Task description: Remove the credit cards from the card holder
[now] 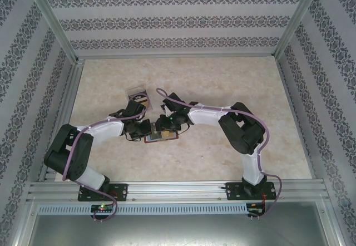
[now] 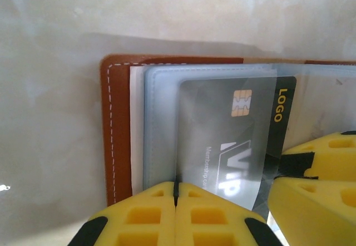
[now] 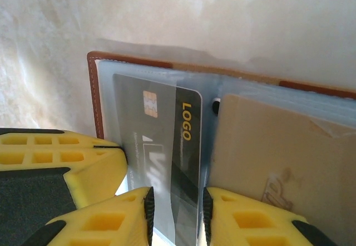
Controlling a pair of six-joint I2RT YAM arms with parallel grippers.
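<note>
The brown card holder (image 1: 166, 138) lies open on the table, its stitched edge (image 2: 117, 129) on the left and blue-grey panels inside. A black VIP credit card (image 2: 233, 134) sits partly under a clear sleeve, its "LOGO" strip (image 3: 186, 121) uncovered. A beige card (image 3: 267, 146) lies in the neighbouring pocket. My left gripper (image 2: 176, 193) is shut, its yellow tips pinched on the sleeve's edge beside the card. My right gripper (image 3: 175, 212) stands slightly open, its pads straddling the card's bare strip from above. The two grippers almost touch (image 1: 146, 128) (image 1: 166, 124).
A small clear plastic box (image 1: 137, 96) with black-and-gold contents stands just behind the left gripper. Aluminium rails (image 1: 67, 107) and patterned walls close the marble-look table in on three sides. Free table lies to the right and toward the back.
</note>
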